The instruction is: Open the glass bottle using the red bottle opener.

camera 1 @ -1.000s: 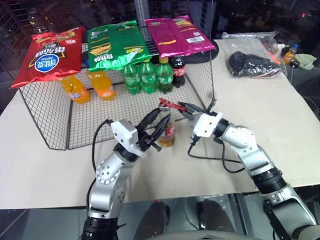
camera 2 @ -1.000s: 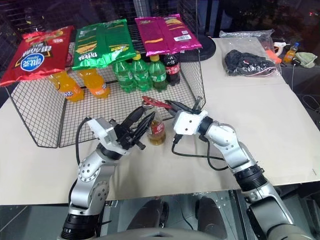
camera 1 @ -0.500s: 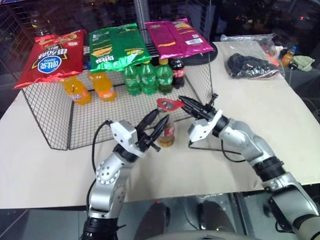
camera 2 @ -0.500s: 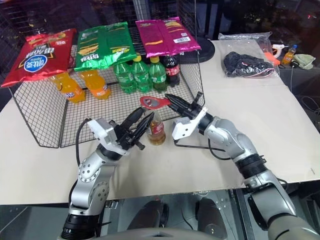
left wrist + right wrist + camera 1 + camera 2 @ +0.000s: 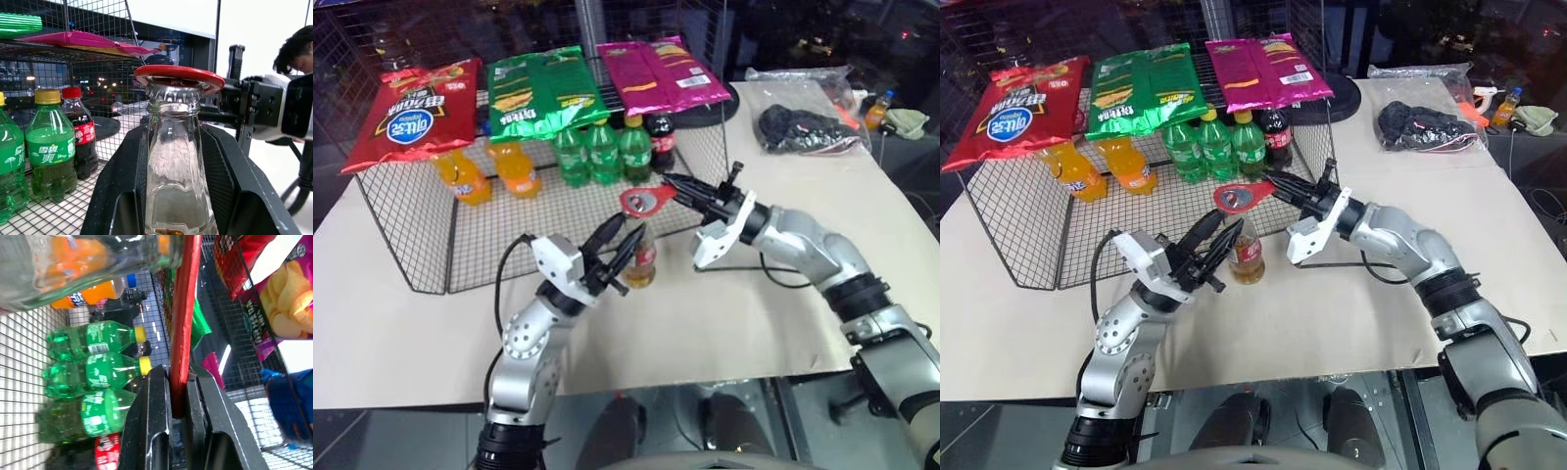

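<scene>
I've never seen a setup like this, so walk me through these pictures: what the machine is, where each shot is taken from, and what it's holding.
This is a two-armed humanoid robot. The two wide pictures come from cameras in its head, looking down over its arms at a pale table. The two close-ups come from cameras on its wrists.

The left gripper has its black fingers around a small glass bottle standing on the table. The right gripper is shut on the handle of a red bottle opener, whose round head sits at the bottle's top, as the left wrist picture shows.

Behind stands a wire rack with orange, green and cola bottles below and chip bags on top. A plastic bag lies at the far right.
</scene>
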Controlling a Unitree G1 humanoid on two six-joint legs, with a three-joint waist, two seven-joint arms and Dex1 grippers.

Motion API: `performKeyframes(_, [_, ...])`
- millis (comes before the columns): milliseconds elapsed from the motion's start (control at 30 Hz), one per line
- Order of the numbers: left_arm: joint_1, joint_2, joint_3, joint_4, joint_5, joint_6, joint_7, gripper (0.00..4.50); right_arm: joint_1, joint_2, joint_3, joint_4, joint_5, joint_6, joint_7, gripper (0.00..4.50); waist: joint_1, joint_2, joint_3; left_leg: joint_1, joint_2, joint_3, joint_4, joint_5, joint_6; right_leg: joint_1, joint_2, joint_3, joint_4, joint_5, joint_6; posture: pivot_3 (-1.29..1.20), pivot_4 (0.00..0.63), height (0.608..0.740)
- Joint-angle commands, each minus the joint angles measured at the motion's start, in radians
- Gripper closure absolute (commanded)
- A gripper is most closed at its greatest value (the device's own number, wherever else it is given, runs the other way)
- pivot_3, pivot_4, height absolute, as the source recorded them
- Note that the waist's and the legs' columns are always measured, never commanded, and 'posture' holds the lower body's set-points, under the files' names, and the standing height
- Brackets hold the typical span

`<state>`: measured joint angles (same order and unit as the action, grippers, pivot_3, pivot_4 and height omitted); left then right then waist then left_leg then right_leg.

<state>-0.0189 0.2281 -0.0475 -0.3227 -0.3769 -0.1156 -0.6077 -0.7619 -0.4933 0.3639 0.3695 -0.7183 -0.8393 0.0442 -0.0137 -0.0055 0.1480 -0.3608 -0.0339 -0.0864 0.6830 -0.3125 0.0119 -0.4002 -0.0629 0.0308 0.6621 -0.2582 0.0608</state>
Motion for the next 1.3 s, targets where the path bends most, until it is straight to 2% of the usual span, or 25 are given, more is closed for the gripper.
performKeyframes(33, [0.002, 0.000, -0.026, 0.015, 0.005, 0.015, -0.009, 3.36, -0.013, -0.010, 0.022, -0.005, -0.040, -0.020, -0.009, 4.50, 0.000, 0.000, 0.000, 0.000, 0.000, 0.000, 0.000, 0.000, 0.000, 0.000, 0.000, 0.000, 0.000, 0.000, 0.000, 0.00, 0.150, 0.740])
performKeyframes(367, [0.008, -0.010, -0.021, 0.009, -0.009, 0.033, 0.009, 3.36, 0.023, 0.022, -0.024, -0.026, 0.078, -0.018, -0.041, 4.50, 0.000, 0.000, 0.000, 0.000, 0.000, 0.000, 0.000, 0.000, 0.000, 0.000, 0.000, 0.000, -0.001, 0.000, 0.000, 0.00, 0.150, 0.740])
performKeyframes(700, [0.009, -0.008, -0.020, 0.003, -0.010, 0.038, 0.013, 3.36, 0.053, 0.056, -0.069, -0.055, 0.127, -0.013, -0.070, 4.50, 0.000, 0.000, 0.000, -0.001, 0.000, 0.000, -0.001, 0.000, 0.000, -0.001, 0.000, 0.000, -0.001, 0.000, 0.000, 0.00, 0.150, 0.740])
performKeyframes(1200, [0.018, -0.001, -0.030, -0.006, -0.011, 0.034, 0.003, 3.36, 0.092, 0.094, -0.103, -0.034, 0.224, 0.054, -0.043, 4.50, 0.000, 0.000, 0.001, -0.001, 0.000, 0.000, -0.002, 0.000, 0.000, -0.001, 0.000, 0.000, -0.002, 0.000, 0.000, 0.00, 0.150, 0.740])
performKeyframes(1267, [0.018, -0.001, -0.029, -0.006, -0.008, 0.032, 0.004, 2.40, 0.094, 0.094, -0.103, -0.037, 0.228, 0.057, -0.040, 4.50, 0.000, 0.000, 0.001, -0.001, 0.000, 0.000, -0.002, 0.000, 0.000, -0.001, 0.000, 0.000, -0.002, 0.000, 0.000, 0.00, 0.150, 0.740])
performKeyframes(1300, [0.017, -0.001, -0.029, -0.005, -0.008, 0.032, 0.004, 2.15, 0.094, 0.095, -0.102, -0.036, 0.228, 0.058, -0.040, 4.50, -0.001, 0.000, 0.001, -0.001, 0.000, 0.000, -0.002, 0.000, 0.000, -0.001, 0.000, 0.000, -0.002, 0.000, 0.000, 0.00, 0.150, 0.740])
